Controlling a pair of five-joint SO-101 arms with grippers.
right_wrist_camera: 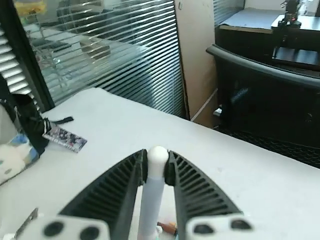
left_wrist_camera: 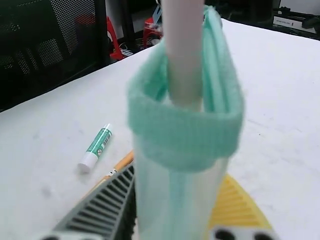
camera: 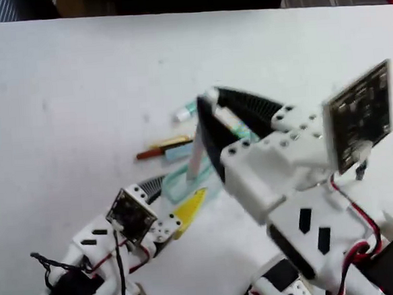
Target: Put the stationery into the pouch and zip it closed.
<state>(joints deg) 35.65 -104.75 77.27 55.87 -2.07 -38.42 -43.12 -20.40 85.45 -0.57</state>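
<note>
Pouch: gripped by our left gripper on the table, mouth gaping
White pen: clamped in our right gripper, tip inside the mouth
Waiting: glue stick and pencil beside pouch
Risk: we fear the pen snagging the mesh rim, dragging the pouch loose

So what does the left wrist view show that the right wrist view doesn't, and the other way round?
Left wrist, not right wrist: the pouch, mouth open, held by the left tool, and a glue stick lying on the table. Right wrist, not left wrist: the right tool shut on the pen, and a card on the table. Shared: the white pen, which stands in the pouch's mouth in the left wrist view, and the table.
</note>
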